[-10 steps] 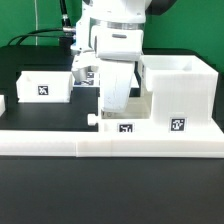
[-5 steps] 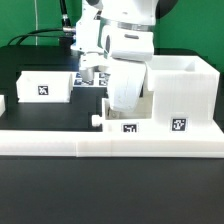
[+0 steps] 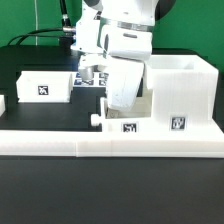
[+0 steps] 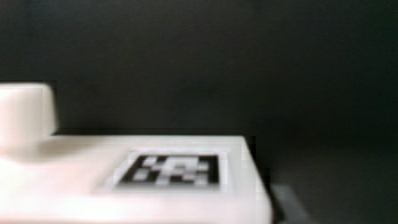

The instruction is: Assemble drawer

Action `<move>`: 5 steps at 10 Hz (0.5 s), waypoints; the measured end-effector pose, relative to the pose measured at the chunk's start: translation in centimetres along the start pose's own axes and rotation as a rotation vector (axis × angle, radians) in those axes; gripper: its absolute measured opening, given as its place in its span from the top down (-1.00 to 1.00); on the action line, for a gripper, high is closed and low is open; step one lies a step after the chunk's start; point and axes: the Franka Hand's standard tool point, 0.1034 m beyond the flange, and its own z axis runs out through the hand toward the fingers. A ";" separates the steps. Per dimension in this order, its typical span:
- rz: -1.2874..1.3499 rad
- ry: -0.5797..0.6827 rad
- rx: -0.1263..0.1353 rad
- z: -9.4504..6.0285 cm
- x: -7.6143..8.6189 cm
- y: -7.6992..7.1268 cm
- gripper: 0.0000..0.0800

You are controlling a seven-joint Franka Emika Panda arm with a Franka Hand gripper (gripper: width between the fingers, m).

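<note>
My gripper (image 3: 122, 62) is at the middle of the exterior view and seems shut on a white drawer tray (image 3: 125, 95); its fingers are hidden behind the tray wall. The gripper is tilted, its top leaning toward the tall white shell (image 3: 185, 85) on the exterior view's right. The tray's lower end, with a small knob (image 3: 97, 120) and a square marker (image 3: 127, 127), rests behind the rail. A second tray (image 3: 45, 85) sits apart on the exterior view's left. The wrist view shows the held tray's white surface (image 4: 71, 165) and its marker (image 4: 173, 168), close and blurred.
A long low white rail (image 3: 60, 142) runs along the front of the black table. The marker board (image 3: 92, 74) lies behind the arm. Another white piece shows at the exterior view's far left edge (image 3: 3, 103).
The gripper and the tray have shifted slightly toward the shell on the exterior view's right, and the gripper has gone from upright to tilted. Little has moved in the last half second.
</note>
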 end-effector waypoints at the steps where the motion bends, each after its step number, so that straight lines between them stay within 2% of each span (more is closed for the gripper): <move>1: 0.002 -0.012 0.023 -0.3 -0.2 0.1 0.43; 2: 0.002 -0.022 0.032 -1.3 -0.3 0.6 0.09; 3: 0.002 -0.028 0.037 -2.0 -0.3 0.8 0.09; 4: 0.002 -0.037 0.049 -2.9 -0.5 1.0 -0.36; 5: 0.004 -0.051 0.065 -4.3 -0.7 1.3 -0.54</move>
